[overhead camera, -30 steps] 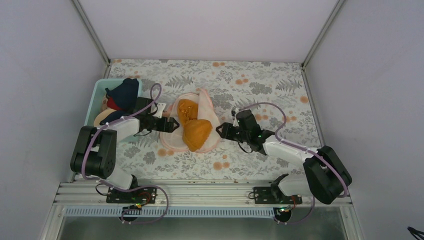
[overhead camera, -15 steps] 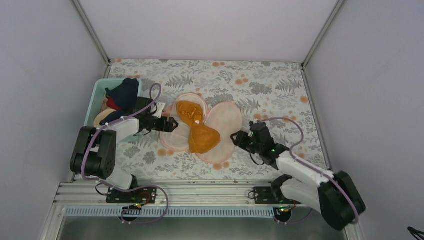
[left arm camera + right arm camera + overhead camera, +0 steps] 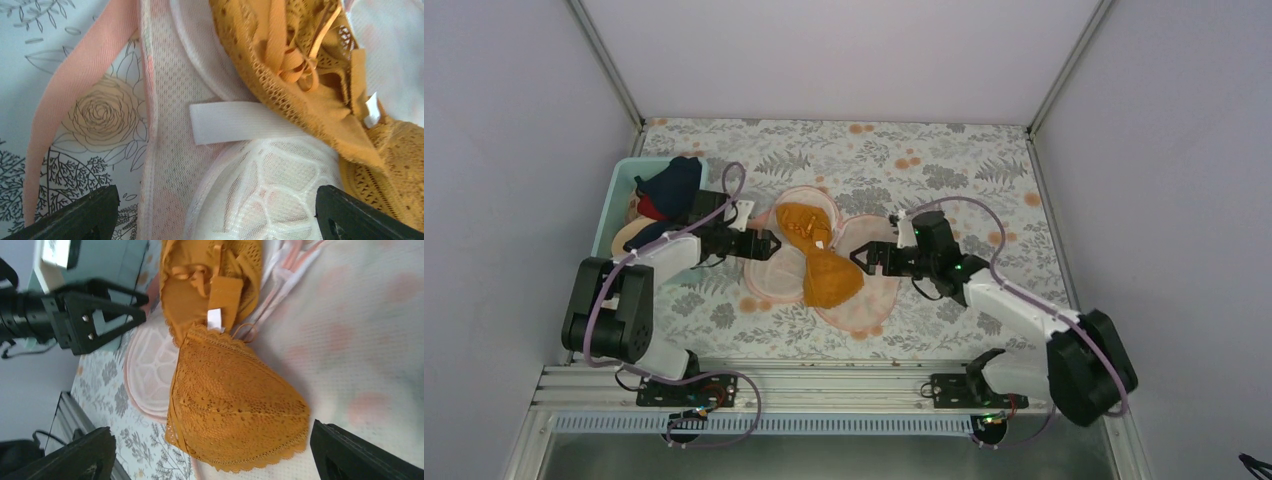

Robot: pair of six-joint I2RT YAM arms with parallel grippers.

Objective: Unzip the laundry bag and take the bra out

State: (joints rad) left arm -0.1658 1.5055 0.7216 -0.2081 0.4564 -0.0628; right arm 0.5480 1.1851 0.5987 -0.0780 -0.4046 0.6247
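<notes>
The laundry bag (image 3: 856,306) lies unzipped and spread flat in two pale halves on the flowered tablecloth. Across its middle lies the mustard lace bra (image 3: 819,268), cups apart, strap and tag up. My left gripper (image 3: 771,243) stands open at the bag's left edge, fingers wide over the quilted lining (image 3: 270,185), the bra (image 3: 300,75) just beyond them. My right gripper (image 3: 862,258) is open over the bag's right half (image 3: 360,340). The nearer bra cup (image 3: 235,400) lies between its fingers, untouched.
A teal bin (image 3: 619,188) at the left edge holds navy-and-red bras (image 3: 669,185) and a beige one (image 3: 629,236). The bag's peach loop (image 3: 75,100) trails onto the tablecloth. My left gripper (image 3: 142,308) shows in the right wrist view, close to the bra's far cup.
The bag's right half has been pulled open to the right and laid flat. My right gripper has let it go, opened wide and come back left to the bra. The left arm barely moved.
</notes>
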